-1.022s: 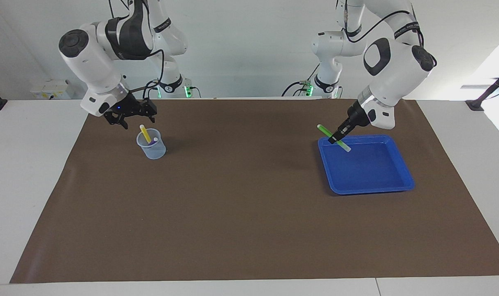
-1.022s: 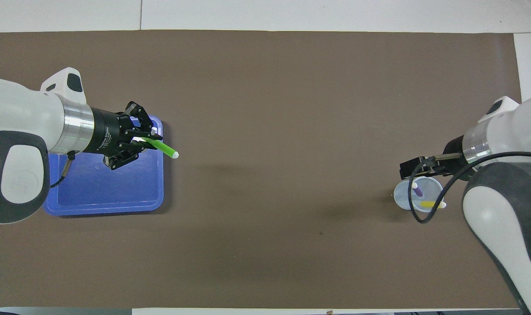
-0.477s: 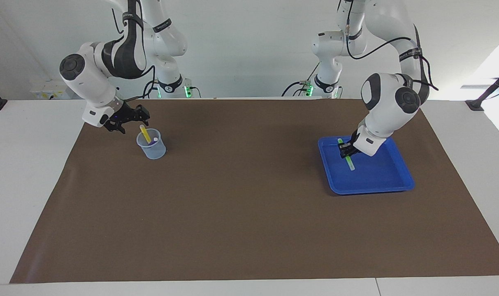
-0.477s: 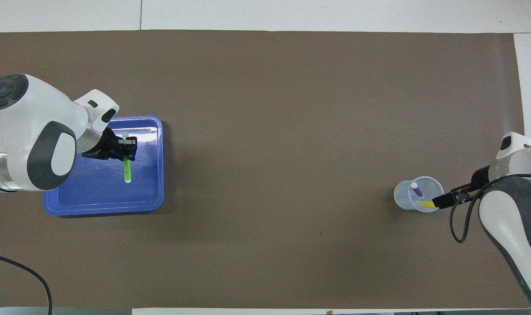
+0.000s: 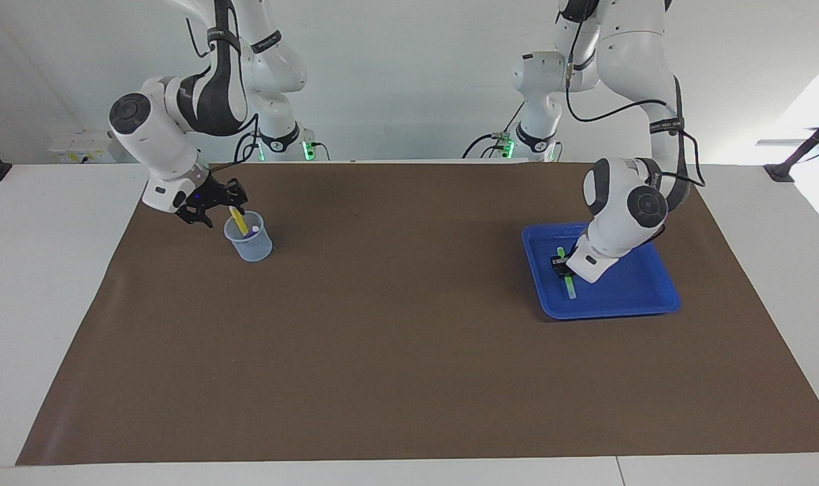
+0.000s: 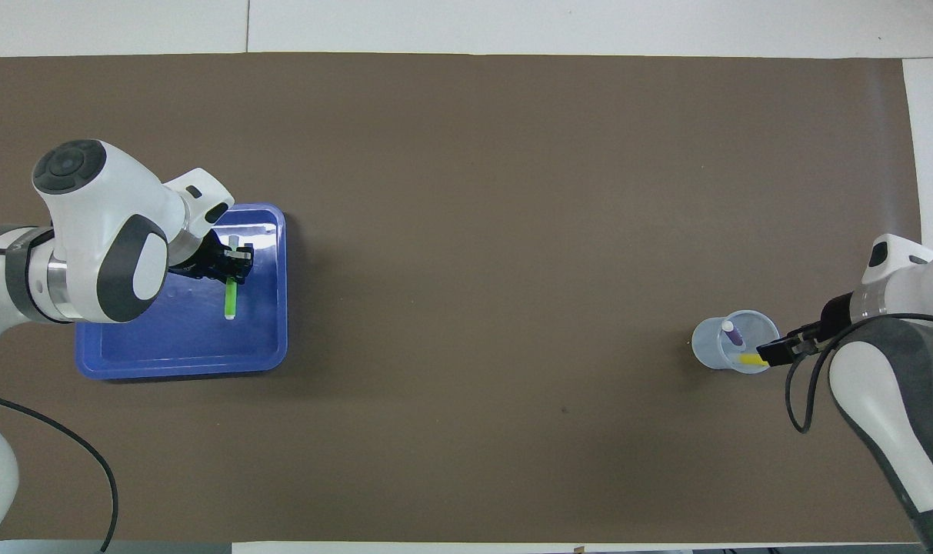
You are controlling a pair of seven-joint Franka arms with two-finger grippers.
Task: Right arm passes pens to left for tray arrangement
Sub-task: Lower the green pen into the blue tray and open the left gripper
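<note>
Left end effector [image 5: 562,264], low inside the tray [image 5: 612,312], is clamped shut on the green pen [image 5: 569,283]. A second ago I held that pen slantwise above the tray's rim. Now it is turned to run twelve to six in the overhead view, and it sits toward the tray's three o'clock side, at or just above the floor. By my reading, the first placement needs only a release. The tray itself sits at nine o'clock on the table [image 5: 395,337], seen from overhead.

At three o'clock, my right end effector [image 5: 220,202] has dropped from beside the translucent cup [image 5: 250,251] onto the top of the yellow pen [image 5: 237,219], which leans out of the cup. It has not yet closed on that pen. The purple pen [image 6: 731,332] stands in the same cup, untouched. The second handover looks about to begin, with two pens yet to cross.
</note>
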